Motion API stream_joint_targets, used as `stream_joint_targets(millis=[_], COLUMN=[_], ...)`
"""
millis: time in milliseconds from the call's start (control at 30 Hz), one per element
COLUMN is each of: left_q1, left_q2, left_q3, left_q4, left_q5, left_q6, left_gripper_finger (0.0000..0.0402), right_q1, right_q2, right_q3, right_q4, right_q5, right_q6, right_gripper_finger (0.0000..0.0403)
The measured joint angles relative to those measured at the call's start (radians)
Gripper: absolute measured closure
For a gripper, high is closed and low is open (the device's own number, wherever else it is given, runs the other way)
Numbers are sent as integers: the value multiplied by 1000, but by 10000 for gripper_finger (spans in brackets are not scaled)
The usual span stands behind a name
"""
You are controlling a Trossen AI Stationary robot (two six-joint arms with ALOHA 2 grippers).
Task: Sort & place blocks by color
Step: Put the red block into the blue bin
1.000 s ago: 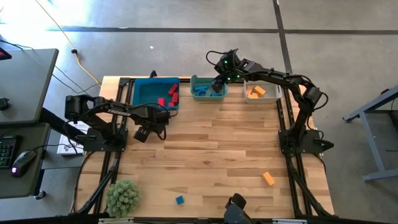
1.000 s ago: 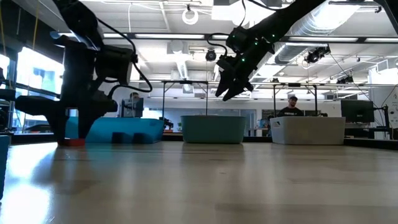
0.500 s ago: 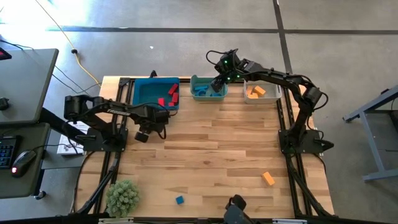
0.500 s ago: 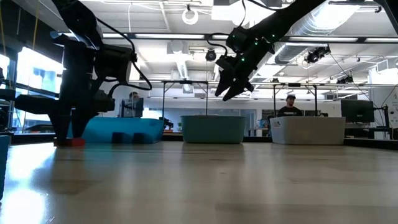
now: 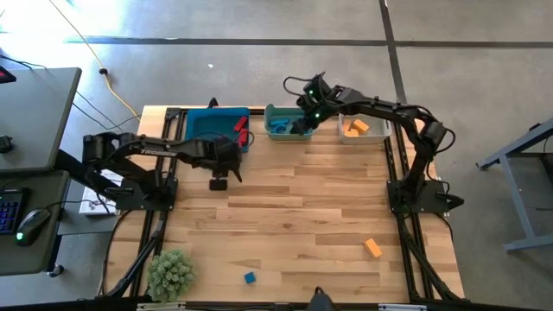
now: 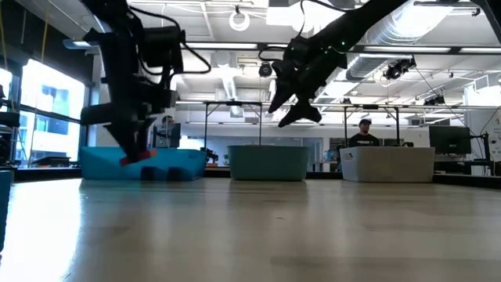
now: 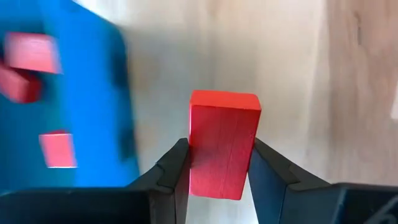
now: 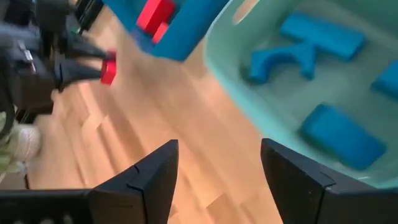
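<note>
Left gripper [image 7: 219, 163] now clamped on red block [image 7: 222, 143], lifted off table since a second ago; arm swung right, now centre-left of high view beside blue bin [image 5: 200, 130]. Drop into blue bin with other reds looks next. Right gripper [image 8: 217, 165] spread, empty, over teal bin [image 5: 274, 114]. Orange block [image 5: 372, 248], blue block [image 5: 249, 277] lower frame, unsorted.

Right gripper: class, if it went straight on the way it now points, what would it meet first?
Probably the wooden table, just in front of the teal bin. The open right gripper points there with nothing between, though depth is unclear.
</note>
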Motion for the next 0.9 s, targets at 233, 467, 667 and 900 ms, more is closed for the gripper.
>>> stream_joint_targets(millis=[233,467,667,900], left_q1=[95,230,347,466], left_q2=[-24,-24,-24,-15], left_q3=[63,109,117,117], left_q4=[68,148,207,212], left_q5=[-107,-115,-107,-23], left_q6=[-12,50,138,159], left_gripper_finger=[301,301,301,301], right_q1=[107,230,327,439], right_q2=[0,0,0,0], right_q3=[0,0,0,0], right_q4=[-12,-12,-21,-30], right_q5=[0,48,169,293], right_q6=[64,156,269,420], right_gripper_finger=[187,187,187,187])
